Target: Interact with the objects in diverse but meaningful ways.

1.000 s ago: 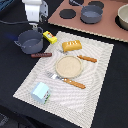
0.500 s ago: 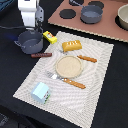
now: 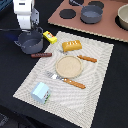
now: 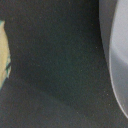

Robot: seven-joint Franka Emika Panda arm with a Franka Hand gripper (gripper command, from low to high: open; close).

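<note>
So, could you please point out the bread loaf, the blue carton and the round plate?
orange bread loaf (image 3: 71, 46), exterior view, ridged top.
pale blue carton (image 3: 40, 92), exterior view, front face.
round tan plate (image 3: 67, 65), exterior view, bare centre.

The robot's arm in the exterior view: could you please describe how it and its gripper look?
Only the end of the arm shows. It is a boxy white hand body with darker grey parts below it, ending at the gripper. The fingers are too blurred to make out. A thin dark cable seems to run off from it toward the exterior view's left. No markings are legible. The wrist view shows no part of the gripper clearly.
</note>
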